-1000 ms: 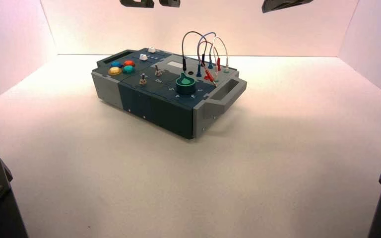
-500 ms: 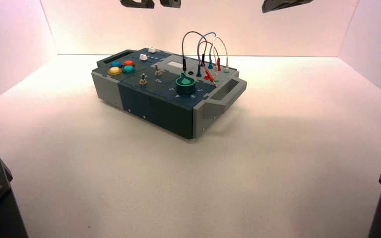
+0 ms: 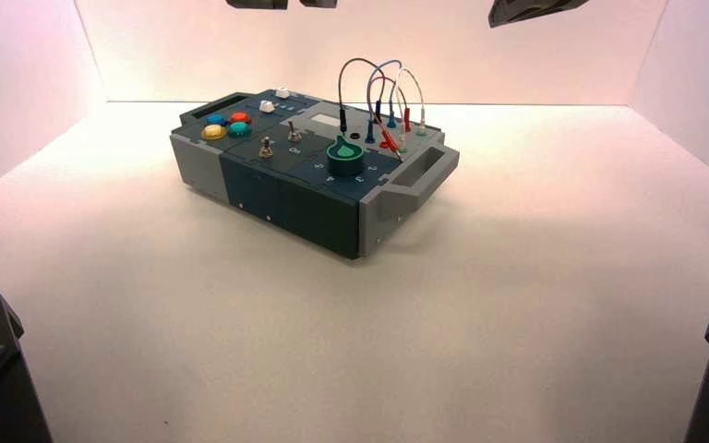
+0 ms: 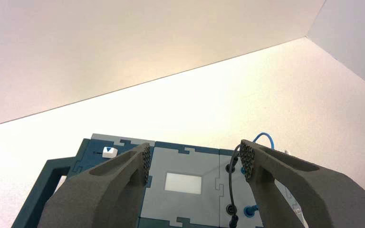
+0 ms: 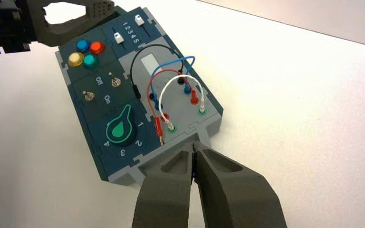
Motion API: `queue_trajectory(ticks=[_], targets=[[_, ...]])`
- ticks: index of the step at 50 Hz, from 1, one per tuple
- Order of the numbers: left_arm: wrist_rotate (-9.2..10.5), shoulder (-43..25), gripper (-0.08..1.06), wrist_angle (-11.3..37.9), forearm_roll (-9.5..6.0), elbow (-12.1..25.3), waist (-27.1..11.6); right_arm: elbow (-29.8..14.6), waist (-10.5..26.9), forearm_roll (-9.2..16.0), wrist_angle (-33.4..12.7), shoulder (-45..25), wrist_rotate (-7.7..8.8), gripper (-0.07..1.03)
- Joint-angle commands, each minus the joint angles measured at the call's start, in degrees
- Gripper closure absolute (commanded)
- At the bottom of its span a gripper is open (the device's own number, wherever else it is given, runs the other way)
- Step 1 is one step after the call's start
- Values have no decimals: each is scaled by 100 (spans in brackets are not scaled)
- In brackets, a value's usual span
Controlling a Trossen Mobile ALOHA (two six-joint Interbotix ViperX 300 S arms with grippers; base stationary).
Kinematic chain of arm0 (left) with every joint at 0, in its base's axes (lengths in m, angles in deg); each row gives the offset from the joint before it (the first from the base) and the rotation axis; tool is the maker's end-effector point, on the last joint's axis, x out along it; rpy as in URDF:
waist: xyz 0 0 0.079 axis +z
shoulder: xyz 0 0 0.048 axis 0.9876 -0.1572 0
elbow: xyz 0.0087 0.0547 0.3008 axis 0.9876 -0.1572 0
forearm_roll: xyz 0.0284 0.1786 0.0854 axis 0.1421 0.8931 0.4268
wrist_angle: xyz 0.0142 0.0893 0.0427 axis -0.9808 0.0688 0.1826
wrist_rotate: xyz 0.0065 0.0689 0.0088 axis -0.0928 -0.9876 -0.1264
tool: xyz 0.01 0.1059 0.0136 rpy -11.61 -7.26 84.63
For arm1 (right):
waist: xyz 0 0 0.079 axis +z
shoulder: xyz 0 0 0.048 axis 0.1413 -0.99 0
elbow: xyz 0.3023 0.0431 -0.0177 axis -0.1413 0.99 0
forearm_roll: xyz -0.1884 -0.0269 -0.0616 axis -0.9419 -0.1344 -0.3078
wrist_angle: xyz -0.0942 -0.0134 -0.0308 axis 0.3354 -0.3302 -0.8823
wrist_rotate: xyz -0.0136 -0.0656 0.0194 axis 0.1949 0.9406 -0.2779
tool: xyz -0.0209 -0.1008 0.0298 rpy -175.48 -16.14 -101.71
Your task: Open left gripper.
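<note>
- Left gripper (image 3: 292, 4), high view: it hung at the top edge, its two black fingertips apart, with only their ends showing.
- High view: the right gripper (image 3: 534, 9) waited farther right along that same edge.
- High view: the control box (image 3: 272, 175) stood turned on the bench (image 3: 360, 341), left of the bench's middle and nearer its far edge than its near one. Yellow, green, blue and red buttons (image 3: 227, 125) sat near its left corner, and the dark knob (image 3: 345, 157) with a green pointer near its near corner.
- Left wrist view: the left gripper's jaws stood wide open, one finger on each side of the pale display panel (image 4: 183, 183) as seen past them, and held nothing. A white slider (image 4: 109, 152) showed beyond one finger, black and blue wires beside the other.
- Right wrist view: the right gripper was closed, tip against tip, in front of the box's grey handle. Black, blue, red and white wires (image 5: 173, 78) arched over the socket panel; one red plug (image 5: 158, 127) lay beside a red socket (image 5: 165, 116), its metal tip bare. Two toggle switches (image 5: 116, 81) stood near the words "Off" and "On".
</note>
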Motion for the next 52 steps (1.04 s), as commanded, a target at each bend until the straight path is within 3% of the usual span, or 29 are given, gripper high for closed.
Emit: queue_trajectory(ticks=[1, 32, 52], targets=[[9, 114, 0, -62, 0, 158, 9, -132, -18, 0, 18, 79, -9, 99], [0, 246, 0, -62, 0, 123, 9, 105, -18, 26, -158, 738, -88, 99], [-18, 325, 0, -79, 18, 114, 9, 492, -18, 325, -176, 1310, -105, 99]])
